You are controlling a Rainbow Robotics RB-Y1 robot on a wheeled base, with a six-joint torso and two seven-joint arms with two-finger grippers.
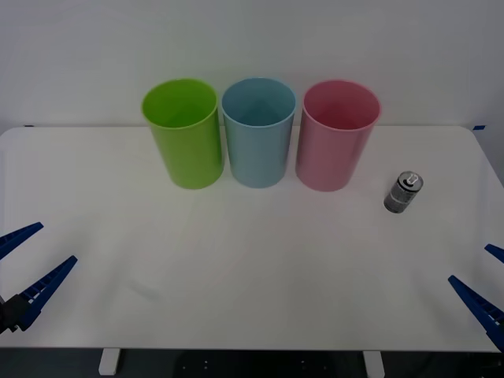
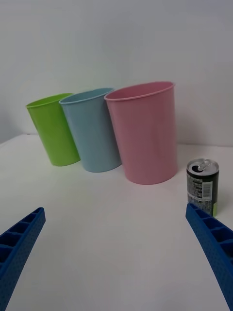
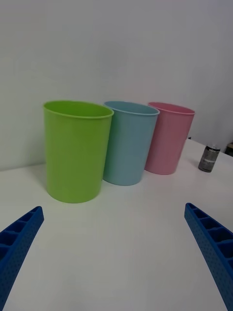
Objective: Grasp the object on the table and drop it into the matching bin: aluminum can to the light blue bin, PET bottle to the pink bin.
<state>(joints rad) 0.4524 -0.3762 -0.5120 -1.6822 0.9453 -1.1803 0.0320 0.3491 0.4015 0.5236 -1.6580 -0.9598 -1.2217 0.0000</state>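
Dark, silver-topped aluminum can (image 1: pixel 403 192) upright.

Behind the work surface we note a plain white wall (image 1: pixel 252 39), bare and evenly lit, with no strong shadows across it. Light is soft and diffuse, seemingly from above. Below the near edge we see a strip of dark floor (image 1: pixel 236 365) and two pale support feet (image 1: pixel 109 361) of the furniture. Small blue tape marks (image 1: pixel 478 127) sit at the far corners.
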